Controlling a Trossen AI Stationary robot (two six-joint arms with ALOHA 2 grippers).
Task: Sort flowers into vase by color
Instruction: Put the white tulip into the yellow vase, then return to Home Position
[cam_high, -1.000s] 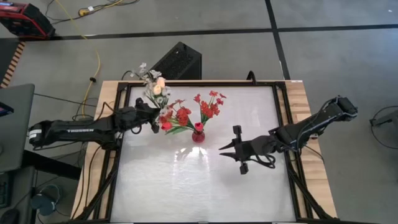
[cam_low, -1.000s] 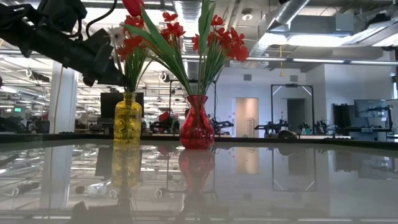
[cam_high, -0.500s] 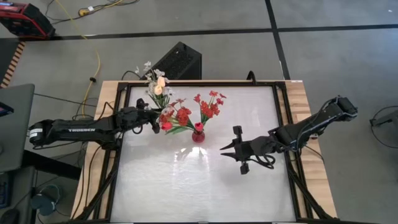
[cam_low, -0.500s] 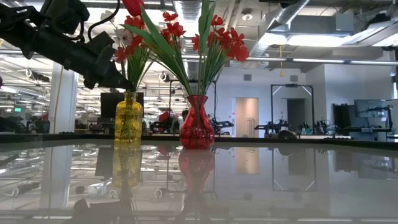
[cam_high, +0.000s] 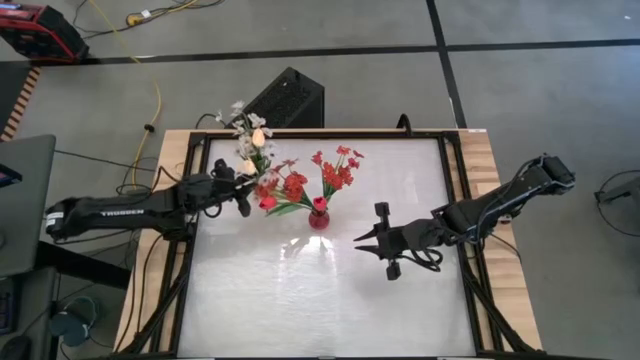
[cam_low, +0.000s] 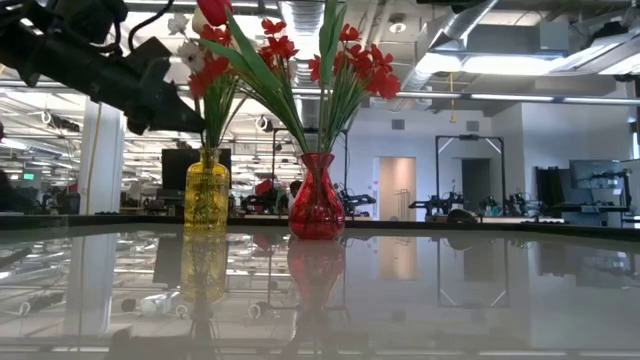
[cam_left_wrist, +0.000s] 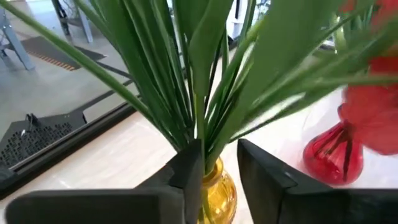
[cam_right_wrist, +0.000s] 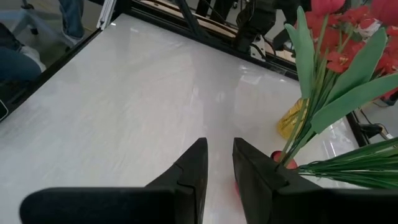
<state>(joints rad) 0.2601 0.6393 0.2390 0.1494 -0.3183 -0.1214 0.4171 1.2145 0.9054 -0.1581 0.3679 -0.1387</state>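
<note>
A yellow vase (cam_low: 206, 190) holds white sprays and peach tulip buds (cam_high: 250, 135) on green stems. Right of it stands a red vase (cam_low: 316, 197) with red clusters (cam_high: 340, 165) and a red tulip (cam_high: 268, 203). My left gripper (cam_left_wrist: 221, 149) is open, level with the yellow vase's mouth (cam_left_wrist: 217, 180). The green stems (cam_left_wrist: 198, 118) rise between its fingers, close beside one of them; I cannot tell whether they touch. My right gripper (cam_right_wrist: 221, 165) hovers above the table right of the red vase, its fingers a little apart with nothing between them.
Both vases stand on a glossy white tabletop (cam_high: 330, 290) inside a black frame (cam_high: 455, 200). A black box (cam_high: 285, 98) sits on the floor beyond the far edge. Bare tabletop stretches across the near half.
My left gripper has opened beside the stems in the yellow vase. The peach buds have dropped a little toward the near edge, and the white and peach flowers now stand on their own in the vase.
</note>
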